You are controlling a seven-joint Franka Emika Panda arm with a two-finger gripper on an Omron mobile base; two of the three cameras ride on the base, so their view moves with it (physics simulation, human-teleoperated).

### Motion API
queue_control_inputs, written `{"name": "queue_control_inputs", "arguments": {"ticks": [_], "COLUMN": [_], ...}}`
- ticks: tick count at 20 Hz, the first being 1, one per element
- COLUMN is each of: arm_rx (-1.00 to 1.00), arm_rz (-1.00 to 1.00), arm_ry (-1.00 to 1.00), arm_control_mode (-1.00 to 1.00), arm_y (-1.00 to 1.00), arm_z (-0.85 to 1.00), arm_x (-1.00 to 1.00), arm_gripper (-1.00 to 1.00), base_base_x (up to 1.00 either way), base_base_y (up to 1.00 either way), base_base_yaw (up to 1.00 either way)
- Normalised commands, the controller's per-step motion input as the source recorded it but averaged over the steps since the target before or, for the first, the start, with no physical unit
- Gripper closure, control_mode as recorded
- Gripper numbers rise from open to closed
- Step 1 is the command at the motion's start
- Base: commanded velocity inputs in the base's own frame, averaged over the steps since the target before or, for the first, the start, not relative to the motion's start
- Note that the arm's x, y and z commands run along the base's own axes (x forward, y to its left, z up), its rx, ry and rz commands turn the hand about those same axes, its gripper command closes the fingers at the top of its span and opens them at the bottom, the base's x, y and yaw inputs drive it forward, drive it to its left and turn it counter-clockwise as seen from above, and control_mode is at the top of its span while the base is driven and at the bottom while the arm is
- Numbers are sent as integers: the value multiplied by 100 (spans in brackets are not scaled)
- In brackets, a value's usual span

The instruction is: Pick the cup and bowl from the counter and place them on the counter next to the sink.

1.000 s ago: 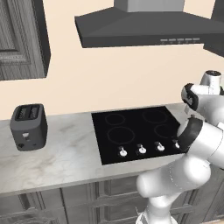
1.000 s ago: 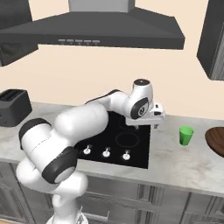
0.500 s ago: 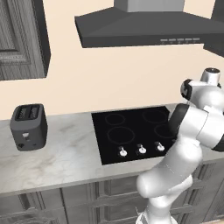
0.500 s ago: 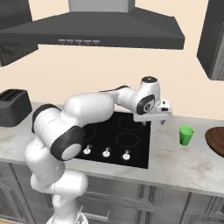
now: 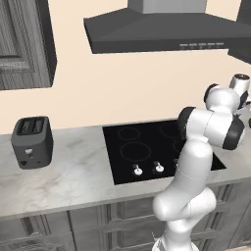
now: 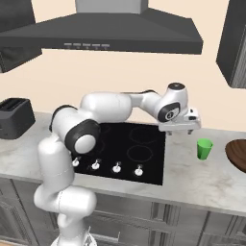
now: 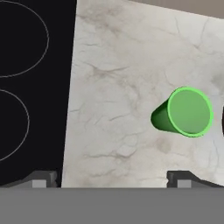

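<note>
Gripper point(image 6: 178, 131) up-left of cup point(image 6: 204, 149)

The cup point(image 6: 204, 149) stands on the counter point(image 6: 192, 175) between cooktop point(image 6: 127, 151) and bowl point(image 6: 238, 154).

toaster point(image 5: 32, 141), cooktop point(image 5: 152, 149), hood point(image 5: 166, 32)

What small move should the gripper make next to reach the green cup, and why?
Probably shift the gripper toward the cup, then lower it. Its jaws are open and hold nothing, and it hangs above the counter beside the cooktop. In the hand view the cup stands off-centre.
</note>
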Motion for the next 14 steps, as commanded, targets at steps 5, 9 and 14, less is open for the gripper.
{"name": "queue_control_inputs", "arguments": {"ticks": [5, 9, 14], "arm_rx": [0, 0, 0], "arm_rz": [0, 0, 0], "arm_ry": [0, 0, 0], "arm_control_mode": [-100, -100, -100], "arm_y": [-25, -8, -10], "arm_z": [0, -2, -16], "arm_x": [1, 0, 0], "arm_gripper": [-100, -100, -100], "base_base_x": [0, 0, 0], "base_base_y": [0, 0, 0], "base_base_yaw": [0, 0, 0]}}
